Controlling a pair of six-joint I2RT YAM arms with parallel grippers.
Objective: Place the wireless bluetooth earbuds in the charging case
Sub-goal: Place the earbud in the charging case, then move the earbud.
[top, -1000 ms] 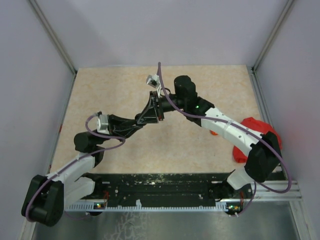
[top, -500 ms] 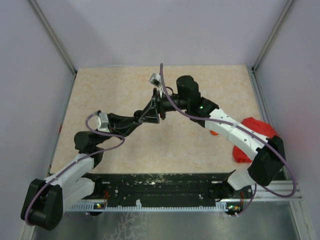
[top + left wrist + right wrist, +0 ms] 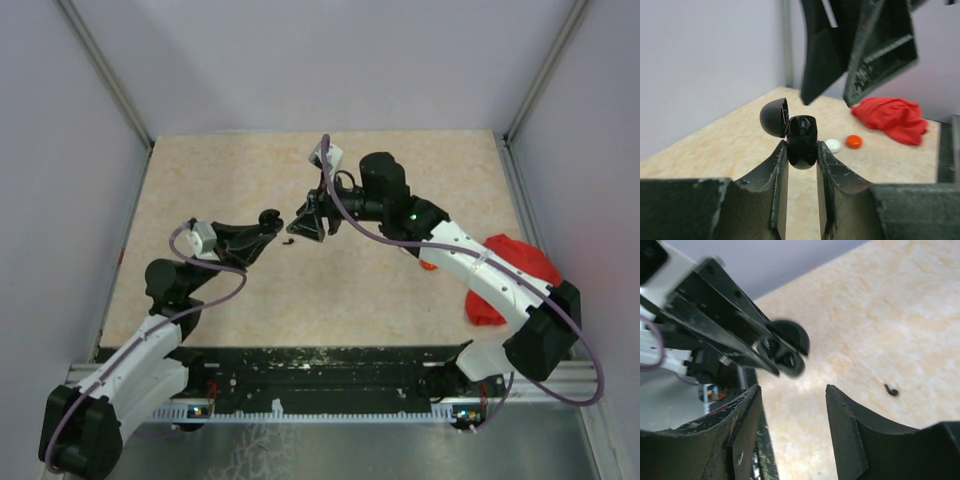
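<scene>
Left gripper: pinching open black case
Right gripper: parted, empty, beside case
Earbud: on table near case

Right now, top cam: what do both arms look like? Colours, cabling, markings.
Both alike: left arm and right arm have white link shells with black joints. A purple cable runs along each. The left gripper and right gripper are black and angular, with scuffed fingers. A green light shows on the right arm.
</scene>
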